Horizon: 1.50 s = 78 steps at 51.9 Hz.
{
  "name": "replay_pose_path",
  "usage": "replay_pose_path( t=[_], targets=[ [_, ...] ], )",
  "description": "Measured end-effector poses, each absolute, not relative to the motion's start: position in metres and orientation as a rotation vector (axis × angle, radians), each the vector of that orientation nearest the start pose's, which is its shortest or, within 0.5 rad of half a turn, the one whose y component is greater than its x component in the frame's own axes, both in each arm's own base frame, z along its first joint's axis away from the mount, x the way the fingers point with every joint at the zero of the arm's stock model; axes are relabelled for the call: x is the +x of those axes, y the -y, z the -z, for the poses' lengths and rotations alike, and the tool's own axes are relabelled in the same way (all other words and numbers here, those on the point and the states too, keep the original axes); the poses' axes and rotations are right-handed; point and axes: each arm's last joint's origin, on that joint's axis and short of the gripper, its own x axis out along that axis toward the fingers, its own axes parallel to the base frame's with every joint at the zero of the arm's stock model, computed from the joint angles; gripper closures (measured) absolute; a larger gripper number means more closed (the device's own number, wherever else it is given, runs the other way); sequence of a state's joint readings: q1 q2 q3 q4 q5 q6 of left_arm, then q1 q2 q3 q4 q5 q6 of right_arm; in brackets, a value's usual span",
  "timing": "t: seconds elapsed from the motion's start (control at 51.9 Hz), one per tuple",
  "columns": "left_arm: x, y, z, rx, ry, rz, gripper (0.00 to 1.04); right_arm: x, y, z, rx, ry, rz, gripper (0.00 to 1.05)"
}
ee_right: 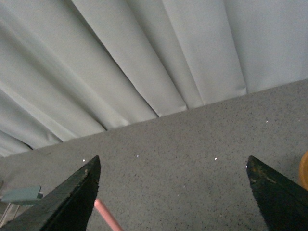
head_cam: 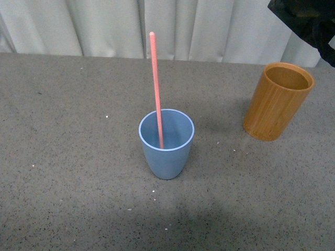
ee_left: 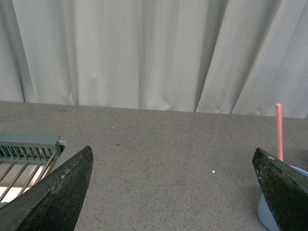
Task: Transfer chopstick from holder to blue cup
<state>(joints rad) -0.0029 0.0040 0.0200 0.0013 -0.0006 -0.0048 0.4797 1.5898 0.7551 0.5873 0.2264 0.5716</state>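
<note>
The salmon-pink chopstick [head_cam: 156,89] stands in the light blue cup [head_cam: 166,151] at the table's middle, leaning against its far rim. The orange-brown wooden holder [head_cam: 277,102] stands at the right and looks empty. A dark part of my right arm [head_cam: 309,21] shows at the top right, above the holder. My right gripper [ee_right: 173,173] is open and empty; the chopstick's tip [ee_right: 107,214] shows by one finger. My left gripper [ee_left: 173,159] is open and empty; the chopstick [ee_left: 279,132] and the blue cup's edge [ee_left: 263,211] show behind one finger.
Grey speckled table [head_cam: 68,157] with a white curtain [head_cam: 104,26] along its far edge. A pale green slatted rack [ee_left: 26,149] shows in the left wrist view and also in the right wrist view [ee_right: 19,196].
</note>
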Motion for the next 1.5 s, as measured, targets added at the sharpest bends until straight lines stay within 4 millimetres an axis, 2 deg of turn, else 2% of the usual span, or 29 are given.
replay_pose_path(
  t=[0.058, 0.154, 0.27, 0.328, 0.482, 0.559, 0.714, 0.887, 1.099, 1.504],
  targets=[
    [0.097, 0.000, -0.170, -0.005, 0.017, 0.002, 0.07, 0.293, -0.143, -0.205, 0.476, -0.280, -0.159, 0.08],
    [0.097, 0.000, -0.170, -0.005, 0.017, 0.002, 0.07, 0.293, -0.141, -0.210, 0.465, -0.251, -0.147, 0.11],
    [0.097, 0.000, -0.170, -0.005, 0.017, 0.002, 0.07, 0.281, -0.122, -0.210, 0.294, -0.057, -0.042, 0.27],
    [0.097, 0.000, -0.170, -0.005, 0.017, 0.002, 0.07, 0.267, -0.103, -0.208, 0.186, -0.016, -0.024, 0.38],
    [0.097, 0.000, -0.170, -0.005, 0.017, 0.002, 0.07, 0.230, -0.064, -0.199, 0.050, -0.005, -0.012, 0.63],
    [0.097, 0.000, -0.170, -0.005, 0.017, 0.003, 0.07, 0.204, -0.042, -0.187, 0.018, -0.017, -0.007, 0.81],
    [0.097, 0.000, -0.170, -0.005, 0.017, 0.002, 0.07, 0.171, -0.021, -0.173, 0.000, -0.041, -0.013, 1.04],
    [0.097, 0.000, -0.170, -0.005, 0.017, 0.002, 0.07, 0.135, 0.000, -0.160, 0.003, -0.046, 0.007, 1.04],
    [0.097, 0.000, -0.170, -0.005, 0.017, 0.002, 0.07, 0.101, 0.000, -0.163, 0.004, -0.027, -0.003, 1.04],
    [0.097, 0.000, -0.170, -0.005, 0.017, 0.002, 0.07, 0.098, 0.000, -0.164, 0.004, -0.001, -0.003, 1.04]
  ],
)
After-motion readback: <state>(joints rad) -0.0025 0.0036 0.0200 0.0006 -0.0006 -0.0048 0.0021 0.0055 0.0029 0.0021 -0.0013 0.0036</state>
